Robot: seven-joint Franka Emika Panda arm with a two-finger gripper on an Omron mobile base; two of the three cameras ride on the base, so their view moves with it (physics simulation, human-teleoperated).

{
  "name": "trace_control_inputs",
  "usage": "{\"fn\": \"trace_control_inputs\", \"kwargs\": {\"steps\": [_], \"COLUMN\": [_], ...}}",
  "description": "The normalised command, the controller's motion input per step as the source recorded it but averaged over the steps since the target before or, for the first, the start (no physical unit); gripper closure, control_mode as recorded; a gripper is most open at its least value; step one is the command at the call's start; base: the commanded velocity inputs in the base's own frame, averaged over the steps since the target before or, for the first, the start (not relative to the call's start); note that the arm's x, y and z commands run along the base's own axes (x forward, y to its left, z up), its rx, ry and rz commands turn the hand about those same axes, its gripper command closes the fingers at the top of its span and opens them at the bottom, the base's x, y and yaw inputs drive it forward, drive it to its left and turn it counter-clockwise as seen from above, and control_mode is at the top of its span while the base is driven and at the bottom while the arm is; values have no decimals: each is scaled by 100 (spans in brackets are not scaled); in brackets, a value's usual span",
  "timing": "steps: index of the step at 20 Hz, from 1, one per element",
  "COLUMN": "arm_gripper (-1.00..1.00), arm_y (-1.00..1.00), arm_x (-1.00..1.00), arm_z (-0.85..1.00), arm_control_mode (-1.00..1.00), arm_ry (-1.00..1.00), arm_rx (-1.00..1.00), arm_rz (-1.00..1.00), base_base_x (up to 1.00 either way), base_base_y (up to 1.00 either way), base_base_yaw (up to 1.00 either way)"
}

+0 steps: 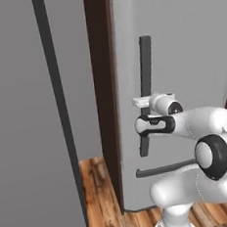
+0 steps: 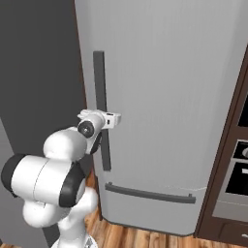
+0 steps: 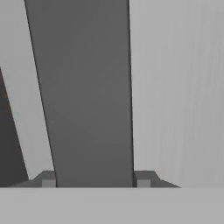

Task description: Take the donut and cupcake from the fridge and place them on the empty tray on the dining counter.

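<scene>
Gripper (image 3: 94, 181) closed on the handle (image 3: 87, 96) of the fridge (image 2: 169, 97)

The white arm reaches out to the tall light-grey fridge, and its door is closed. In the hand view the long dark-grey bar stands between the two small dark fingertips (image 3: 49, 179), one on each side, both touching it. In the base views the gripper meets the bar about halfway down. A second dark bar (image 2: 150, 193) lies flat near the bottom of the fridge. The floor (image 1: 99, 200) below is brown wood. There are no words or labels to read on the fridge
</scene>
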Motion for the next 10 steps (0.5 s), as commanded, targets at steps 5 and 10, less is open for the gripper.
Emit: {"fn": "trace_control_inputs", "kwargs": {"steps": [5,10], "arm_gripper": [100,100], "arm_y": [-27,-42], "arm_x": [-61,-44], "arm_z": [39,37], "arm_control_mode": [-100,-100], "arm_ry": [13,15], "arm_rx": [0,0], "arm_rz": [0,0], "base_base_x": [0,0], "base_base_y": [0,0], "base_base_yaw": [0,0]}}
